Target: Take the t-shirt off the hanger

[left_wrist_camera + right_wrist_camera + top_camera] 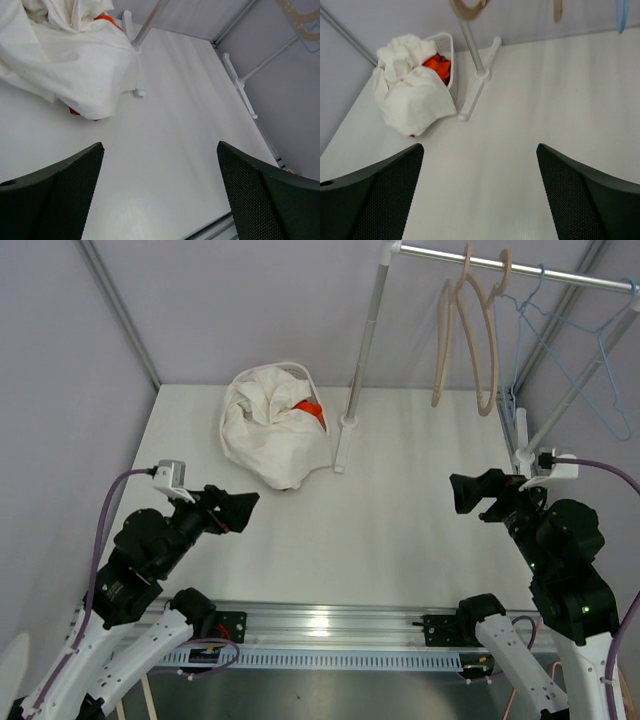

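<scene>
White t-shirt [415,97] heaped over basket [446,45], orange cloth [436,65] mostly hidden

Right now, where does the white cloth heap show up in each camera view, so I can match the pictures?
Top external: white cloth upper left of centre, left of the rack pole.
Left wrist: white cloth fills the upper left corner, rack pole just right of it.
Right wrist: white cloth at upper left, rack pole to its right.
Shared landmark: the rack pole.
</scene>
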